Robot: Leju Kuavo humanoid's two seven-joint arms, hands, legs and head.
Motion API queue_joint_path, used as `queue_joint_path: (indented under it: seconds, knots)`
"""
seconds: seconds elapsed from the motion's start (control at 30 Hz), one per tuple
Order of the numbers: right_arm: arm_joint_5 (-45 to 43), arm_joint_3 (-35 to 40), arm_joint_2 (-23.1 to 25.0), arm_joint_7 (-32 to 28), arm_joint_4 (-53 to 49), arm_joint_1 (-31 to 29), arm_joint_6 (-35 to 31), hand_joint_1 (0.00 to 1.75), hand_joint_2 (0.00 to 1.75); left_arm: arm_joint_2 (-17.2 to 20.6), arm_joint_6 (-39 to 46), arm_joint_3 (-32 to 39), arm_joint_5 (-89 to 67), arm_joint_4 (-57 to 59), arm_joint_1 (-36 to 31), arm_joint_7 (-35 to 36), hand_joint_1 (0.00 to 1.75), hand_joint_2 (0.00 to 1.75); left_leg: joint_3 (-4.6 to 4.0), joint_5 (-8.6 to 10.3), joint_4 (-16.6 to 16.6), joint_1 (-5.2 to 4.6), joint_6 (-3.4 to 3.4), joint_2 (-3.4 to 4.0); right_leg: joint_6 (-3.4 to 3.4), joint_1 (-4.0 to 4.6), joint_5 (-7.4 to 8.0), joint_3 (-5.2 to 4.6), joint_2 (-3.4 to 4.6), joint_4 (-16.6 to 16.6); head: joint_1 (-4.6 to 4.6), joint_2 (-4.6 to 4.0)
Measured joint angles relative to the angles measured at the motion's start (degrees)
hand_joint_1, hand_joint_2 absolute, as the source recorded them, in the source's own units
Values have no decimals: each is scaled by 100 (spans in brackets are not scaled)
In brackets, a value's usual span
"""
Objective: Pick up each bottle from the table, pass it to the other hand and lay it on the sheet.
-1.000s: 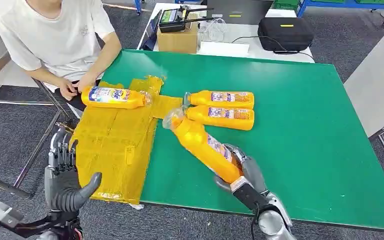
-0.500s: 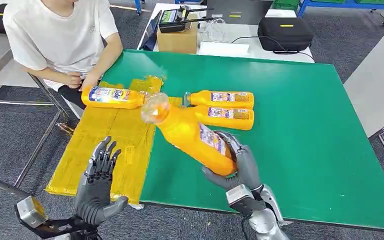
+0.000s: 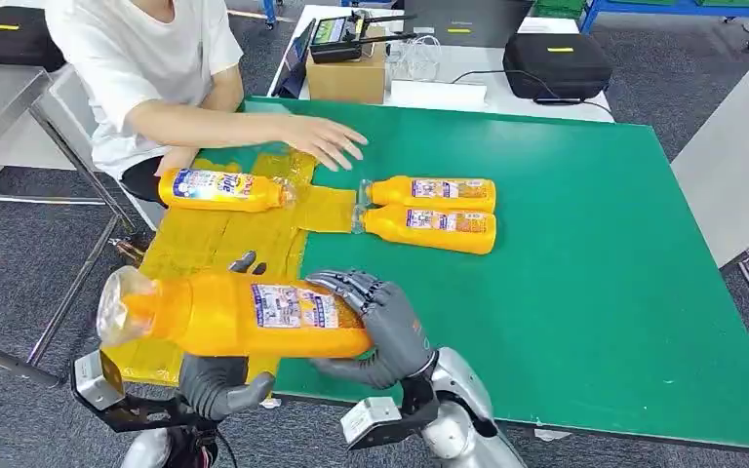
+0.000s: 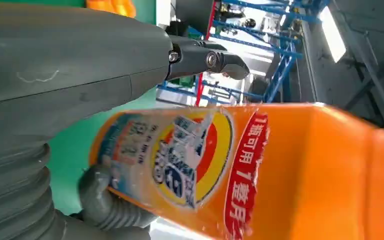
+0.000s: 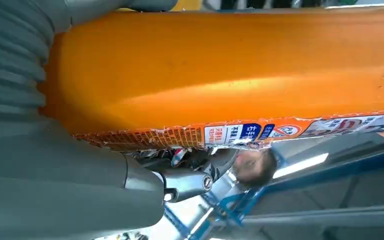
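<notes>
My right hand (image 3: 382, 328) grips the base end of an orange bottle (image 3: 244, 314) and holds it level above the table's front edge, cap end pointing left. My left hand (image 3: 216, 378) is under and behind the bottle's middle, thumb below, fingers (image 3: 244, 261) still standing straight up behind it. In the left wrist view the fingers stretch past the side of the bottle (image 4: 280, 170). In the right wrist view the bottle (image 5: 230, 65) lies against my right hand (image 5: 55, 185). One bottle (image 3: 219, 189) lies on the yellow sheet (image 3: 205, 255). Two more bottles (image 3: 434, 192) (image 3: 429, 229) lie side by side on the green table (image 3: 585, 253).
A person in a white shirt sits at the table's far left corner, one hand (image 3: 327, 139) reaching over the table near the sheet's far edge. A cardboard box (image 3: 346, 73) and a black case (image 3: 556, 63) stand on the table behind.
My right hand swung the bottle left and levelled it over the table's front edge. My left hand moved under it. The person's hand reached out over the table.
</notes>
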Motion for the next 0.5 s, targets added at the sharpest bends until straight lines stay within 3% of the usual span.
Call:
queue_joint_path:
  seconds: [0.13,0.5]
  knots:
    - [173,214,39,-35,65,-71,-497,175,175,-2,-127,-55,74,22,-44,-68,0,175,0,0,0,-2,0,0,0,-1,0,0,0,0,0,0]
    - [116,791,175,483,397,-274,-286,175,175,-114,170,-135,-15,-186,-35,-365,0,175,-4,0,0,0,0,0,0,0,0,-4,0,0,-2,0]
